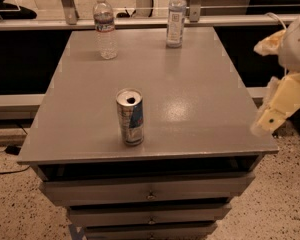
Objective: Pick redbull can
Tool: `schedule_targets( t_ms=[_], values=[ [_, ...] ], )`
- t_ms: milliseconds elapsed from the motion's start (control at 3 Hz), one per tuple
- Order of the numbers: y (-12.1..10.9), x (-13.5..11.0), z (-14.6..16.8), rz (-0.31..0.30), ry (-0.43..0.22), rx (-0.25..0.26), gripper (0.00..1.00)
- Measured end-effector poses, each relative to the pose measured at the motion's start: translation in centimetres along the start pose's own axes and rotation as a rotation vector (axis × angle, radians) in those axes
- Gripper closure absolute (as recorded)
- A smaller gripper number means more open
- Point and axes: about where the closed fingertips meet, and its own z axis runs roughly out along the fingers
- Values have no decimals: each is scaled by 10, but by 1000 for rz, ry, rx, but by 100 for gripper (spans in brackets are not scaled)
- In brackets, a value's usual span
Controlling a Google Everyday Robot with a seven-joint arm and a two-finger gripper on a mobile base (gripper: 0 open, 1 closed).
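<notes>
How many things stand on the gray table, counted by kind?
redbull can: 1
water bottles: 2
Total: 3
The gripper is beside the right edge of the table, apart from all three.

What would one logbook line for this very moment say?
stage: before grasp | redbull can: upright, near table front, untouched | tool: off table's right edge, apart from can | water bottles: two, far edge
</notes>
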Motion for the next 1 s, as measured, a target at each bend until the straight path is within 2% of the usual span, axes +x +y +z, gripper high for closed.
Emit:
schedule_targets(
  t_ms=[333, 667, 1000],
  values=[
    [6, -22, 41, 60, -189, -65, 0],
    [21, -67, 82, 106, -398, -146, 0],
    [38, -124, 112, 135, -583, -227, 0]
  ],
)
